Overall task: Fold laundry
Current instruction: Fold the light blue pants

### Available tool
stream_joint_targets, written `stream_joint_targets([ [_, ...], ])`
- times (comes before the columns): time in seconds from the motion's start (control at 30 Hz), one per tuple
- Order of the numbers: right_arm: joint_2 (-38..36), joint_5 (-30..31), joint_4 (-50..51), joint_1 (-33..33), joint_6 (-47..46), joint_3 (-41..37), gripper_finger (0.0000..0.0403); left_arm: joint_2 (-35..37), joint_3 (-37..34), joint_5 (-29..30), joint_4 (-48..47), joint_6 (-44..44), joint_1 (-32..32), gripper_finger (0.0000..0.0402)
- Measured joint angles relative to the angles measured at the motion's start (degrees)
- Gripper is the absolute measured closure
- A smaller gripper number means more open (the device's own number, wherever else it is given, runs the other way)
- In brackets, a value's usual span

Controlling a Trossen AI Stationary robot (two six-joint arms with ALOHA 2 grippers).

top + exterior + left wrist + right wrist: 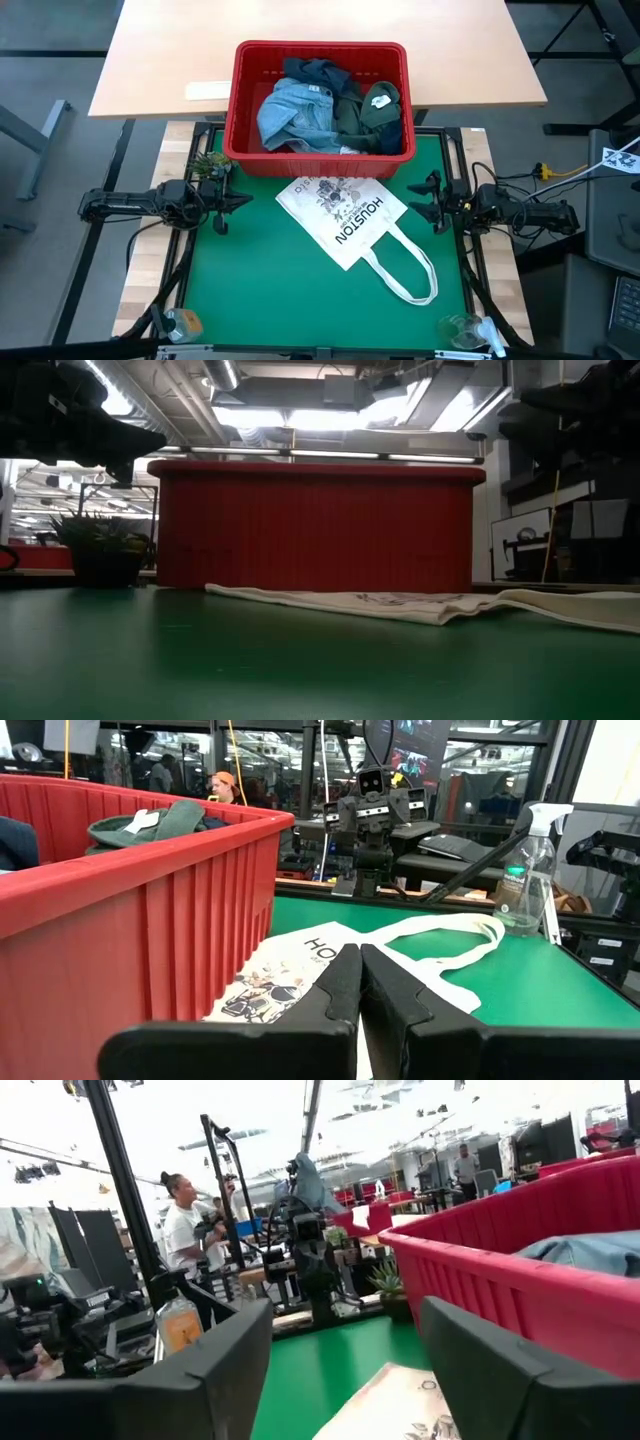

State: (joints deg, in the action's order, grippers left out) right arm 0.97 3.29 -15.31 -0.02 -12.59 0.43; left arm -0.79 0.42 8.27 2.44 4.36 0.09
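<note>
At the right edge of the green mat, the right gripper [432,199] hung with its two dark fingers spread wide and nothing between them, just beside the white "HOUSTON" cloth tote bag with long handles [345,218]. Across the mat, the left gripper [243,201] waited with its fingers pressed shut and empty. The laundry, a soft heap of light blue denim [297,112], navy blue cloth [316,70] and dark olive green cloth [365,112], all sat inside the red plastic slotted basket [320,52] at the back of the mat, so no folding had begun. The bag could cause trouble, I think: it lay flat right where a garment would need to be spread, and a finger could snag its loops. The tall basket wall could also block a low reach. A small potted green plant [210,162] stood near the left arm, and a clear spray bottle [470,331] stood at the near right corner.
</note>
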Motion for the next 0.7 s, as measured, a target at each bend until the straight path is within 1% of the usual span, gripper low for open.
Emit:
stream_joint_targets([
  [0.2, 0.79, 0.74, -9.62, 0.04, -0.62, 0.0, 0.0144, 0.0, 0.0, 0.0, 0.0, 0.0, 0.01, 0.0401],
  [0.37, 4.47, 2.62, -17.02, 0.05, -0.62, 0.0, 0.0143, 0.0, 0.0, 0.0, 0.0, 0.0, 0.01, 0.0401],
  [0.43, 6.84, 2.06, -19.85, 0.03, -0.62, 0.3, 0.0143, 0.01, 0.01, 0.0, 0.0, 0.0, 0.01, 0.0401],
  [0.53, 11.22, 1.64, -20.42, 0.03, -0.62, 3.04, 0.0143, 0.01, 0.01, 0.01, 0.0, 0.0, 0.01, 0.0401],
  [0.63, 17.3, 0.64, -20.7, 0.03, 0.08, 7.98, 0.0143, 0.0, -0.01, 0.02, 0.0, 0.0, -0.01, 0.0401],
  [0.7, 22.77, 0.63, -20.63, 0.01, 2.85, 11.93, 0.0143, 0.01, 0.01, 0.0, -0.02, 0.0, 0.01, 0.0401],
])
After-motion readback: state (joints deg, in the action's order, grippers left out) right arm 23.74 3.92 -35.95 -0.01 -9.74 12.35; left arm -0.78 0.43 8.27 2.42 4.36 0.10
